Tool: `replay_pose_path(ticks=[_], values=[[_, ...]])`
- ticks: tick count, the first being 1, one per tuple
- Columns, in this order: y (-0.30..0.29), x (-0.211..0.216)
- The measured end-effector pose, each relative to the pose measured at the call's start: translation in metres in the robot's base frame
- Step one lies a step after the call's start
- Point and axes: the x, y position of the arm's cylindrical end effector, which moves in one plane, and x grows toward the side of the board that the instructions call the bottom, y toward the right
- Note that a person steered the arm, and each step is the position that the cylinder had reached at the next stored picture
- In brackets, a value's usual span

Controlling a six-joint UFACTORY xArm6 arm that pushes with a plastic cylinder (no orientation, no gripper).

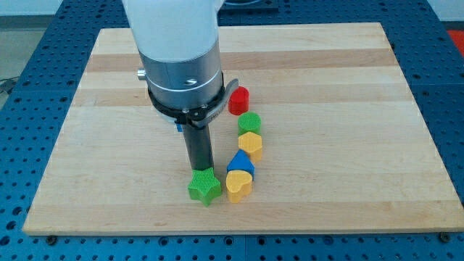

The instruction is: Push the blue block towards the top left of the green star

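tip (201,171) seen just behind green star (204,187), touching or nearly; plain rod, nothing gripped | blue block (241,163) located right of star, against yellow heart (238,185) | yellow block (250,143), green block (249,122), red block (238,100) lined up farther back | board (348,109)

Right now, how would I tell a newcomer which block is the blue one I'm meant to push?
Start at the wooden board and find the curved chain of blocks right of my rod. Follow it down from the red block to its lower end. The blue block sits just above the yellow heart, right of the green star; it is the chain's only blue piece.
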Motion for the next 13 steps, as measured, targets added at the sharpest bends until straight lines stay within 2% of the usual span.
replay_pose_path(ticks=[2, 3, 6, 10, 13], values=[[0.017, -0.075], [0.016, -0.076], [-0.008, -0.153], [-0.031, -0.058], [-0.031, -0.049]])
